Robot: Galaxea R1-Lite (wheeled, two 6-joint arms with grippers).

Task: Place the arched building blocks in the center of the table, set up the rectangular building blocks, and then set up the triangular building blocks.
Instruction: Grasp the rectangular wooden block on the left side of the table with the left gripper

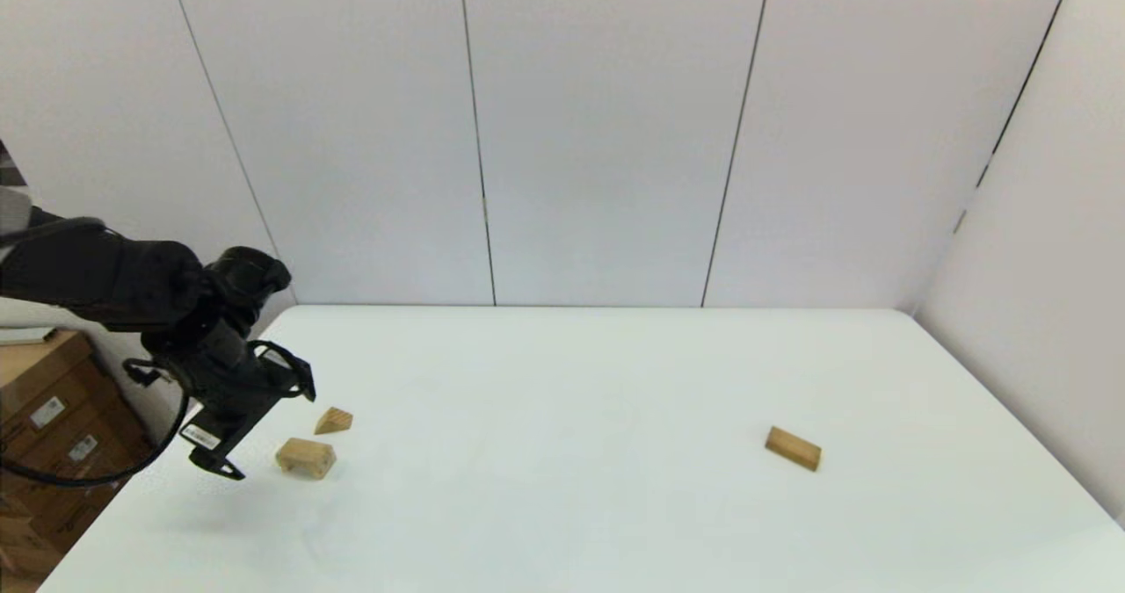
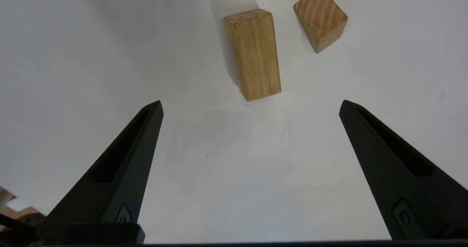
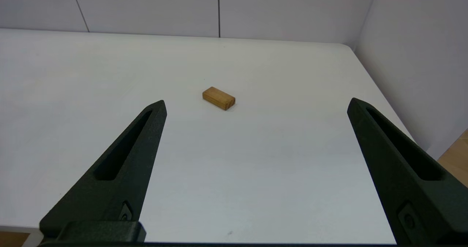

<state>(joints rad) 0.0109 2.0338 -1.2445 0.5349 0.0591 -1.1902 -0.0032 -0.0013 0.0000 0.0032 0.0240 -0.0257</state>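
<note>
Left gripper: the left gripper [image 2: 250,106] hung above the left part of the table [image 1: 562,382], its two black fingers [image 2: 128,159] spread wide apart with nothing between them; in the head view it [image 1: 230,452] sat just left of the arched block, apart from it.

Arched block: the arched building blocks [image 1: 305,457] lay on the table near its left edge, toward the front. In the left wrist view the piece [image 2: 254,53] showed a plain grained face just ahead of the open fingers; the notch could not be made out there.

Triangular block: the triangular building blocks [image 1: 334,420] rested on the table just behind the arched block and slightly to its right, near but not touching. The left wrist view showed it [image 2: 321,18] beside the arched block, with clear grain lines.

Rectangular block: the rectangular building blocks [image 1: 793,448] lay flat on the right half of the table, well apart from the other two pieces.

Right gripper: the right gripper [image 3: 256,106] was out of the head view; its own camera showed both fingers [image 3: 395,163] spread wide, holding nothing, with the rectangular slab [image 3: 218,98] lying on the table well beyond them.

Backdrop: pale wall panels [image 1: 606,127] stood behind the table and cardboard boxes [image 1: 44,417] sat past its left edge.
</note>
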